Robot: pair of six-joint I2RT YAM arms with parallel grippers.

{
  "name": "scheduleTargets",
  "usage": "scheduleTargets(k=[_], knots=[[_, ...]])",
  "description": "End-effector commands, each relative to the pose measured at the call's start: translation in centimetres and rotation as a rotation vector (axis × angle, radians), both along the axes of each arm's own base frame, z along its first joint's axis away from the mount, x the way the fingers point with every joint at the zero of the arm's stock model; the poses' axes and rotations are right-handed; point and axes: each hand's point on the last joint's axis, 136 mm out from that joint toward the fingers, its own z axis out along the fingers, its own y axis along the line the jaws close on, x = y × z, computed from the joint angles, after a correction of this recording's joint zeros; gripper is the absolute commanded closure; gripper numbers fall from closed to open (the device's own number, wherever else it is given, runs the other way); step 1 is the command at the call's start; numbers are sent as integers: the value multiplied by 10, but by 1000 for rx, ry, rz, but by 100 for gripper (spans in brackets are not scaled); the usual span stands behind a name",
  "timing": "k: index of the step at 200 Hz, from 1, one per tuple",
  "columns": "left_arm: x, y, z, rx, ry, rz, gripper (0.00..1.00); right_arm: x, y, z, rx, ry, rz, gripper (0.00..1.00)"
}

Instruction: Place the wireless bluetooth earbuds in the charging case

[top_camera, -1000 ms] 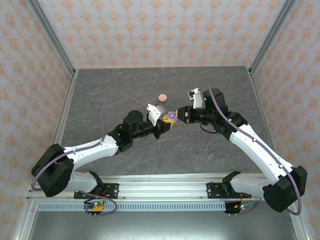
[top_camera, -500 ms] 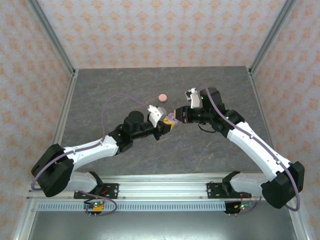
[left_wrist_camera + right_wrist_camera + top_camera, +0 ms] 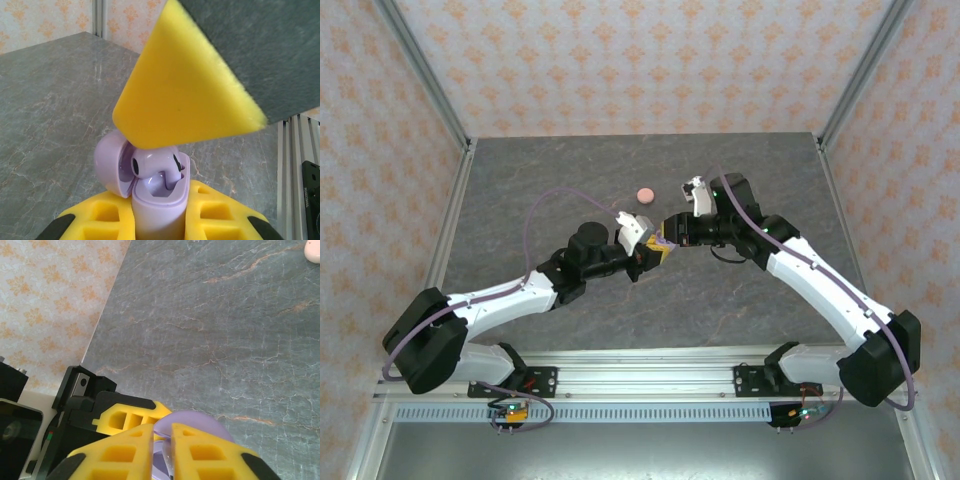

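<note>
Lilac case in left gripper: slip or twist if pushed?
Likely rigid: the lilac charging case looks like glossy hard plastic, so it might slip, though the left gripper clamps both sides in foam. Its open lid overhangs one side; a push there could twist it.

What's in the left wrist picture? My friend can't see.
A lilac charging case, lid open, stands clamped in the left gripper, a lilac earbud lying in it. A yellow pad of the right gripper hangs over the earbud, table behind.

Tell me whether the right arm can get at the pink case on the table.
Probably yes: the pink case lies in the open just beyond the right gripper, with bare table between them.
</note>
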Motion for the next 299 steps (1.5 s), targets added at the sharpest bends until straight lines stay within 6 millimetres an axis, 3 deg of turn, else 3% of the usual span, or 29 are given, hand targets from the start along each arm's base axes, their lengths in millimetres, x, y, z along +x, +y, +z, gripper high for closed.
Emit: scheduleTargets(k=[1, 58, 129, 198, 247, 299], knots=[[-2, -3, 23, -43, -46, -11, 94, -6, 6, 8, 8, -1, 42, 77], [1, -3, 20, -29, -32, 4, 94, -1, -3, 11, -23, -37, -8, 59], [-4, -2, 14, 10, -36, -17, 93, 17, -31, 18, -79, -113, -196, 57], [-23, 0, 20, 56, -95, -102, 94, 14, -12, 0, -83, 32, -123, 76], [-36, 1, 21, 115, -126, -162, 93, 13, -3, -10, -80, 93, -85, 79], [-36, 1, 23, 120, -128, -158, 93, 7, 6, -20, -79, 153, -32, 79]])
